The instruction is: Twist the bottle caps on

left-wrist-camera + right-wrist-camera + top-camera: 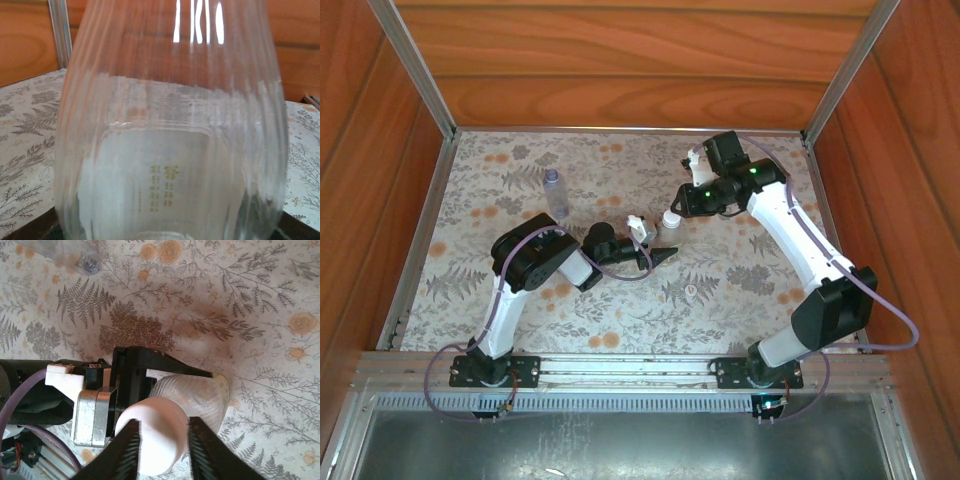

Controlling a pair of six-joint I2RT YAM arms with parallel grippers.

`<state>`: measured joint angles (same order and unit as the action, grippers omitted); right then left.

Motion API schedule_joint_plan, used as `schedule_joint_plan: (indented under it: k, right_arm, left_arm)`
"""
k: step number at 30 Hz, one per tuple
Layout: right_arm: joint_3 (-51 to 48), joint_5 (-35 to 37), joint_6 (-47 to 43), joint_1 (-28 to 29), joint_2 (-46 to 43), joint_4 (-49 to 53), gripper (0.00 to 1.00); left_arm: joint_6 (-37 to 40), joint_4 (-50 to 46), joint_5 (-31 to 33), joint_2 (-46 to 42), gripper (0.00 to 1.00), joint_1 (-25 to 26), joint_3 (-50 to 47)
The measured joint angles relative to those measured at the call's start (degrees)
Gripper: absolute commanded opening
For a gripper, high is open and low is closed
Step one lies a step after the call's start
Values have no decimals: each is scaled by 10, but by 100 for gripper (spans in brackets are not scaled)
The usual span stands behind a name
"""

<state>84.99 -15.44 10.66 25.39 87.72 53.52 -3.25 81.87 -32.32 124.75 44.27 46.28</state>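
labelled bottle (170,165): clear, ribbed, with a pale label panel printed in yellow-green characters; taken as the reference point. left gripper (652,242): jaws clamped on this bottle, one black jaw lying across its side in the right wrist view. the bottle's base points down at the counter (620,312); cannot tell whether it touches. white cap (155,437): sits on top of the labelled bottle, at its mouth. right gripper (162,426): directly above the labelled bottle, jaws part open just above the white cap, not gripping it. thread seating under the cap is hidden, so cannot tell how far it is screwed on. lilac bottle (555,193): stands upright and uncapped on the counter, well apart from the labelled bottle, to its left and further from the arm bases. loose cap (690,290): small, pale, lying flat on the counter, nearer the arm bases than the labelled bottle and slightly to its right, touching nothing.
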Motion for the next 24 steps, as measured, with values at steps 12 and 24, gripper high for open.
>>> schedule_joint_plan:
  k: [12,24]
  right_arm:
    - [-33,-38,-9,-13,-10,-26,15]
    - [-113,-77,-7,-2,-76,10,18]
  left_arm:
    - [-1,0,3,0,62,0,0]
    - [-16,0,23,0,61,0,0]
